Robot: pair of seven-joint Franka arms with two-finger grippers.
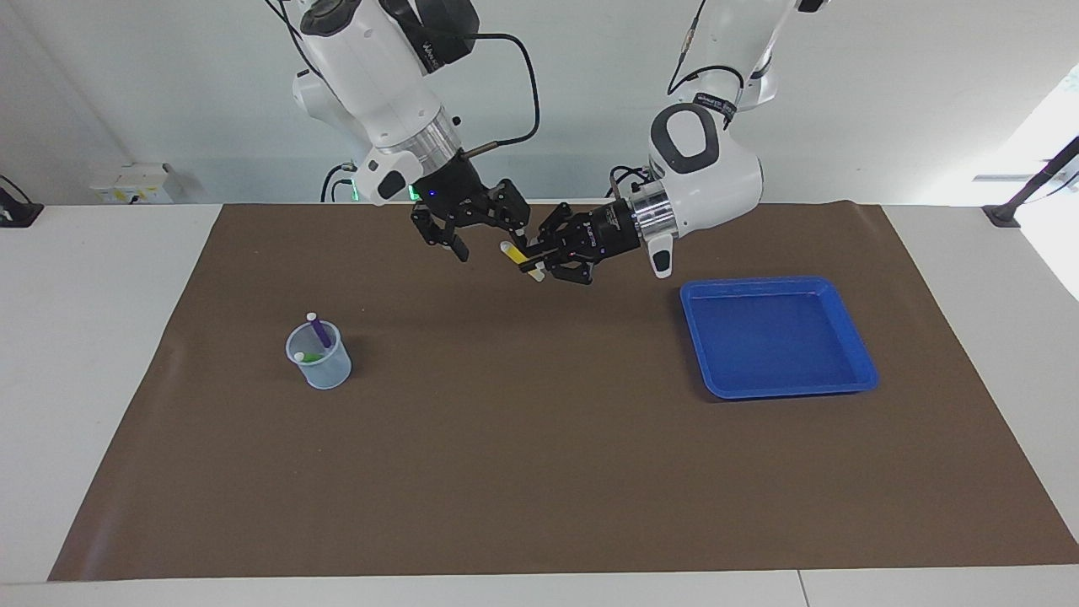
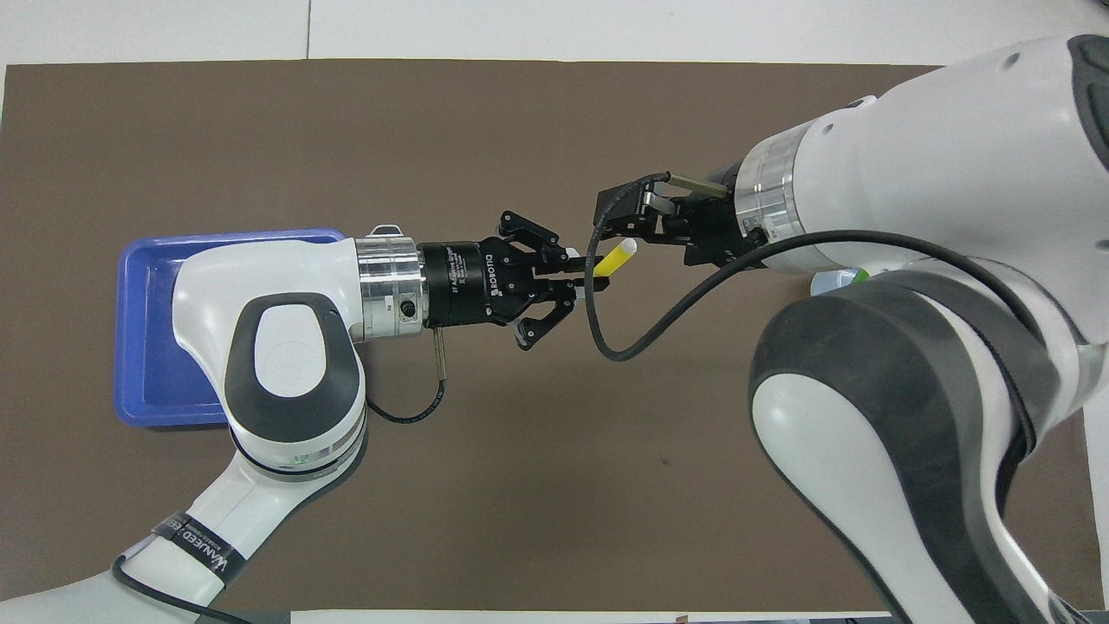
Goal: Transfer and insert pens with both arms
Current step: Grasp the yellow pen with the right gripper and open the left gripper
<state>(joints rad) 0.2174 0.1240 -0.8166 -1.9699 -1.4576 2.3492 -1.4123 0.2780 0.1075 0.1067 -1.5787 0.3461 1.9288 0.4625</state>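
Note:
The yellow pen [image 1: 512, 251] [image 2: 613, 258] is held up over the middle of the brown mat, with my left gripper [image 1: 533, 258] [image 2: 582, 282] shut on its lower half. Its pale tip points at my right gripper [image 1: 489, 239] [image 2: 628, 230], which is open, with its fingers on either side of that tip. I see no contact between them. The purple pen [image 1: 319, 330] and the green pen [image 1: 310, 357] stand in a clear cup [image 1: 324, 367] toward the right arm's end. In the overhead view the right arm hides nearly all of the cup [image 2: 833, 280].
A blue tray [image 1: 792, 388] [image 2: 143, 347] lies on the mat toward the left arm's end, partly under the left arm in the overhead view. The brown mat [image 1: 539, 472] covers most of the white table.

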